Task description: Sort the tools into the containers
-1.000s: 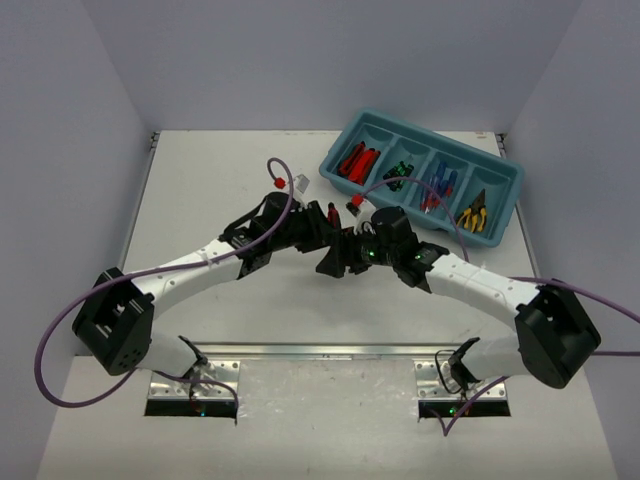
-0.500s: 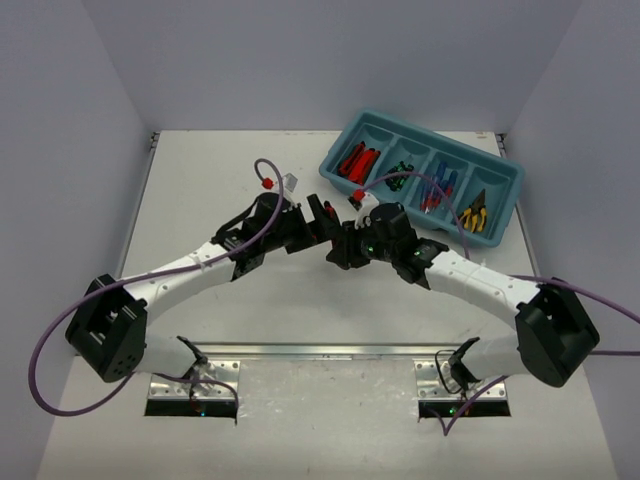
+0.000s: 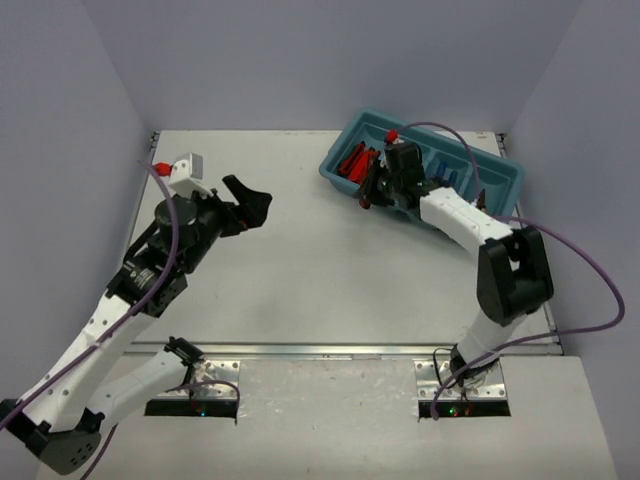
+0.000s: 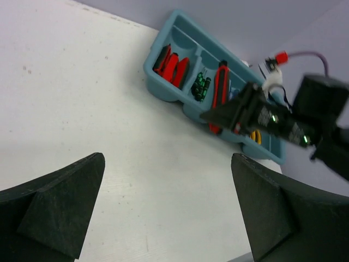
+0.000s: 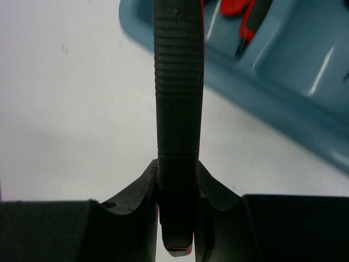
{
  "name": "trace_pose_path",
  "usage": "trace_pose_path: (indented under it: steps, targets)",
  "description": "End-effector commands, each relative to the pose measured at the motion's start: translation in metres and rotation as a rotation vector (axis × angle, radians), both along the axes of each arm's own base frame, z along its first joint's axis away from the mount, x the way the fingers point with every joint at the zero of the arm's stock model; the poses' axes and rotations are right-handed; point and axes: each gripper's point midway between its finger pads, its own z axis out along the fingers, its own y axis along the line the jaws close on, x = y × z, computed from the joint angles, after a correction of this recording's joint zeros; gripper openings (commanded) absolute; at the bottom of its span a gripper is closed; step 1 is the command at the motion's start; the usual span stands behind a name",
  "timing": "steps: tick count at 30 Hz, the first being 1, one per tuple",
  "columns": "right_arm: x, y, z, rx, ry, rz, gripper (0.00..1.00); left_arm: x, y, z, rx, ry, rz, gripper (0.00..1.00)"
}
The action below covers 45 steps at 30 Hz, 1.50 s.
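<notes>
White matte counter (image 4: 98,109) w/ a few faint specks lay below & betw. the left fingers (image 4: 54,213), spreading out past their tips. It also showed left of & beyond the right fingers (image 5: 54,229). Pale lavender walls (image 3: 330,60) stood well beyond both pairs, at back & sides. A metal rail (image 3: 330,350) ran along the counter's near edge, well behind the fingers.

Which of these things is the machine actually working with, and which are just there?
Part of the job: teal tray; red-handled cutters lying in it; held red-and-black cutter, gripped in the right tool; black-and-green screwdrivers; blue-and-red screwdrivers; yellow pliers.

Just there: purple cables; metal mounting plates.
</notes>
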Motion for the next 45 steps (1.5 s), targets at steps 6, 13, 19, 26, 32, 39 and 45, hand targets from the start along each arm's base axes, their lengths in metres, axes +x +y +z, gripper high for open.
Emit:
trace_pose_path:
  steps: [6, 13, 19, 26, 32, 39, 45]
  targets:
    - [0.146, -0.012, 0.024, -0.021, -0.046, -0.206, 0.01, -0.029, 0.003, -0.087, 0.249, 0.103, -0.17, 1.0]
    - [0.19, -0.011, -0.002, 0.002, -0.025, -0.257, 0.12, -0.031, 0.005, -0.09, 0.25, 0.075, -0.171, 1.0]
    - [0.191, -0.003, 0.018, 0.04, -0.077, -0.224, 0.53, -0.032, 0.009, -0.088, 0.245, 0.065, -0.151, 1.0]
    - [0.173, -0.016, 0.11, 0.012, -0.234, -0.199, 0.99, -0.03, 0.017, -0.085, 0.247, 0.061, -0.102, 1.0]
    - [0.078, -0.04, 0.119, -0.174, -0.192, -0.013, 0.99, -0.027, 0.05, -0.071, 0.251, 0.044, 0.086, 1.0]
    - [-0.077, -0.102, 0.103, -0.319, -0.242, 0.025, 0.99, -0.026, 0.094, -0.04, 0.308, 0.035, 0.322, 1.0]
    - [-0.159, -0.138, 0.109, -0.35, -0.289, -0.021, 0.99, -0.026, 0.122, -0.035, 0.353, 0.044, 0.487, 1.0]
